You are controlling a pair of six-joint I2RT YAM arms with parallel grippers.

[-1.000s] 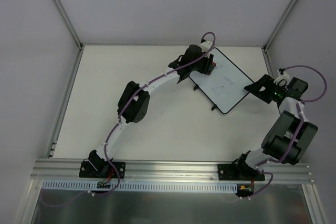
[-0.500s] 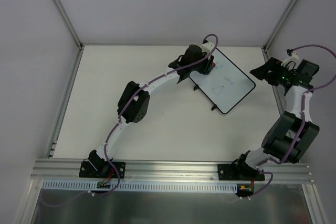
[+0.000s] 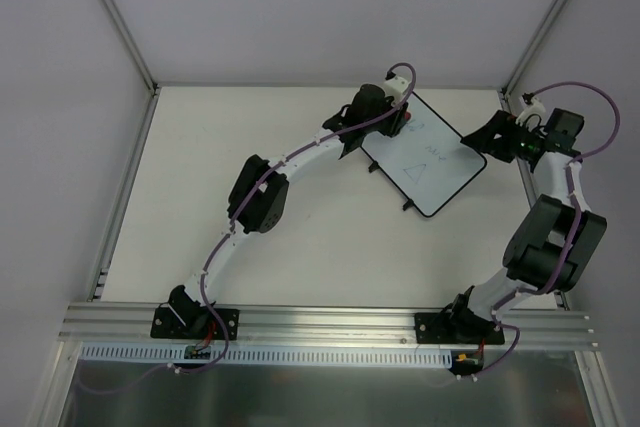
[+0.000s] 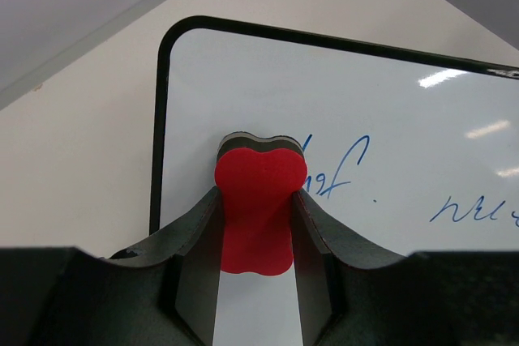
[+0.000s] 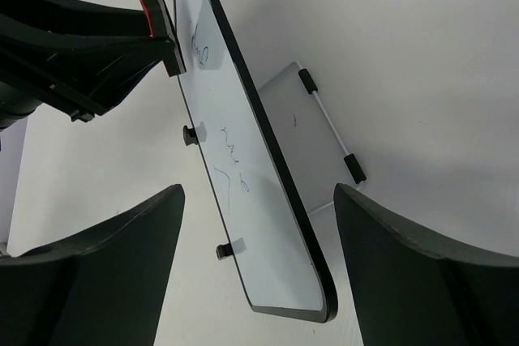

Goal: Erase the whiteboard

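The whiteboard (image 3: 425, 159) stands tilted at the back right of the table, with a drawn triangle and blue scribbles (image 4: 340, 174) on it. My left gripper (image 4: 258, 197) is shut on a red eraser (image 4: 259, 200), whose dark felt face rests against the board near its upper left corner. From above, the left gripper (image 3: 398, 125) sits at the board's far-left edge, and the eraser (image 3: 407, 117) barely shows. My right gripper (image 3: 472, 137) is open at the board's right corner. In the right wrist view the whiteboard (image 5: 243, 200) stands edge-on between the open right gripper (image 5: 259, 189), touching neither finger.
Two small black feet (image 5: 189, 134) stick out of the board's lower edge, and a wire stand with black caps (image 5: 354, 168) props it from behind. The enclosure's right rail (image 3: 522, 162) runs close by the right arm. The aluminium base rail (image 3: 330, 322) spans the near edge.
The right gripper swung off the board's right edge and came back higher, at its right corner, jaws slightly narrower. The left gripper and eraser have shifted slightly.
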